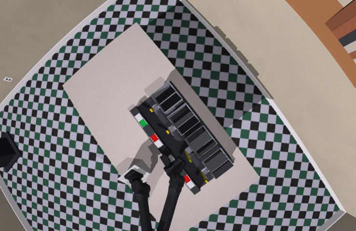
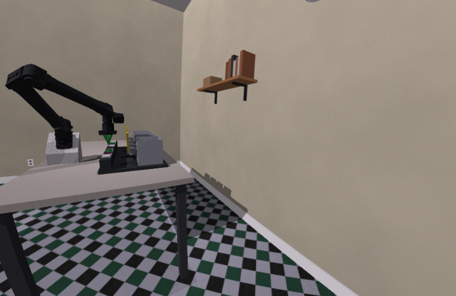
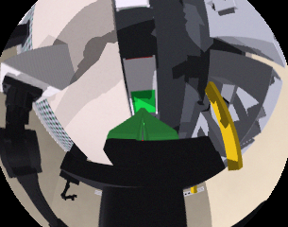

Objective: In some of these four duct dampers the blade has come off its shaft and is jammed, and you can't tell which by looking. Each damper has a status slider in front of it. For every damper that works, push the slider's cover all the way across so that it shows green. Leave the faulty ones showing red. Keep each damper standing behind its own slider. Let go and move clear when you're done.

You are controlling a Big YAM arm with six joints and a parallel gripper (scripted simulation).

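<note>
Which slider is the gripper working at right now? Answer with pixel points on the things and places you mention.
The third slider (image 3: 140, 76), counting from the green-showing end of the row in the top view; the closed gripper (image 3: 143, 112) is directly over it.

"What surrounds my jaws?"

"I see beige walls (image 2: 323, 122) above a floor (image 2: 214, 258) (image 1: 101, 196) checkered green, black and pale."

"Furniture?"

"A pale table (image 2: 78, 185) (image 1: 115, 73) on dark legs, and a wooden shelf (image 2: 223, 84) holding books (image 2: 247, 64)."

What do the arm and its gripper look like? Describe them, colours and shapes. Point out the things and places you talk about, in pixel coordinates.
The arm (image 1: 170, 198) (image 2: 76, 94) is matt black, with long slim links and chunky rounded joints. The gripper (image 2: 108, 143) (image 3: 143, 112) has a wide black body and faceted green fingers tapering to a point. I can make out no markings.
</note>
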